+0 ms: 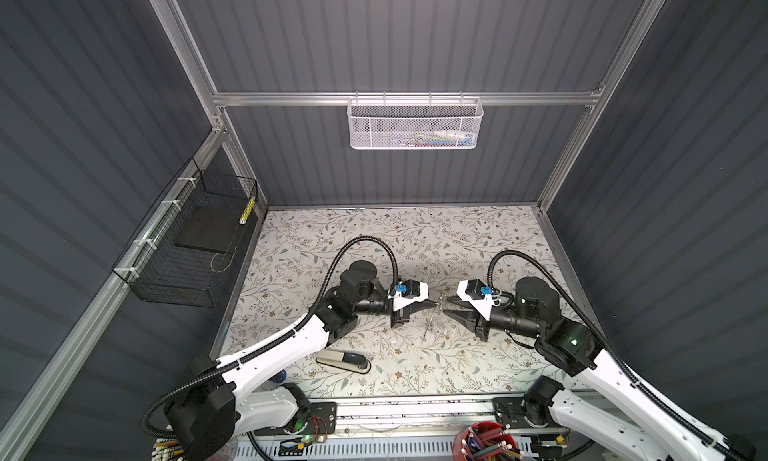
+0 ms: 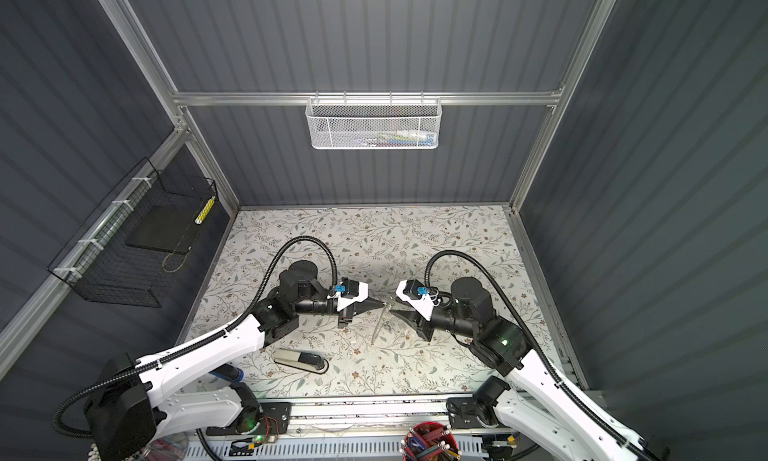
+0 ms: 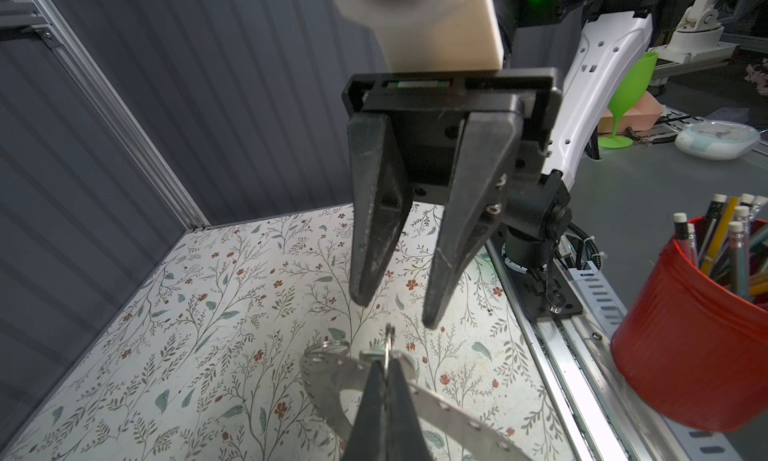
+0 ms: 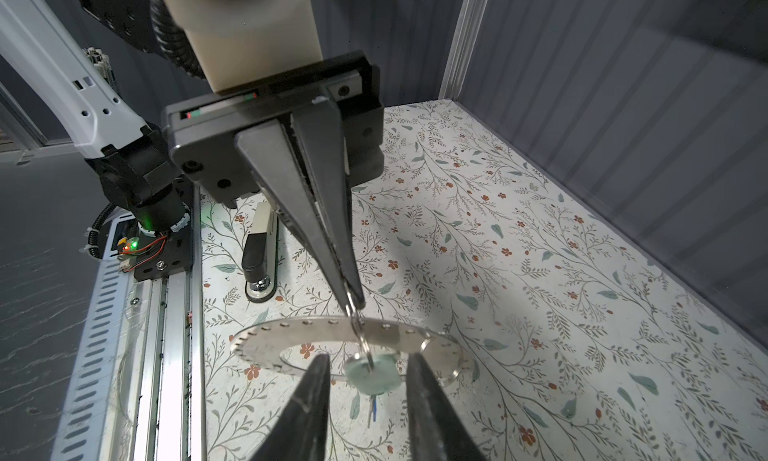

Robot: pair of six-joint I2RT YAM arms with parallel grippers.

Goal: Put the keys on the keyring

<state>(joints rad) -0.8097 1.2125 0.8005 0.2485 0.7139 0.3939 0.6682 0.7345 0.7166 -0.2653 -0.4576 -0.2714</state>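
1. Nearest to me, at the front rail, stands a red cup (image 3: 685,346) full of pencils. A grey-and-black stapler (image 1: 344,361) lies on the flowered desk (image 4: 540,272) just behind it. I can read no brand or writing on them.
2. In the middle, the two claws meet tip to tip above the desk. The left claw (image 4: 352,299) is closed tightly on a small wire ring (image 4: 363,338).
3. The keyring (image 4: 270,338) appears to hang from this wire ring, lifted off the desk. The mint-tagged key (image 4: 374,373) dangles from the same ring. A blue streak (image 4: 374,411) below it may be the other key, but I cannot tell.
4. The right claw (image 3: 395,312) is half open. Its jaws stand on either side of the mint tag and touch nothing.
5. The risk, as I judge it, is this: only the very tips pinch that thin wire. If the right claw closes crookedly or pulls, the wire may twist out, and the keyring would drop with the key.
6. Farther away, a black wire basket (image 1: 187,247) hangs on the side wall and a white mesh basket (image 1: 415,124) on the back wall. No label on them is legible.
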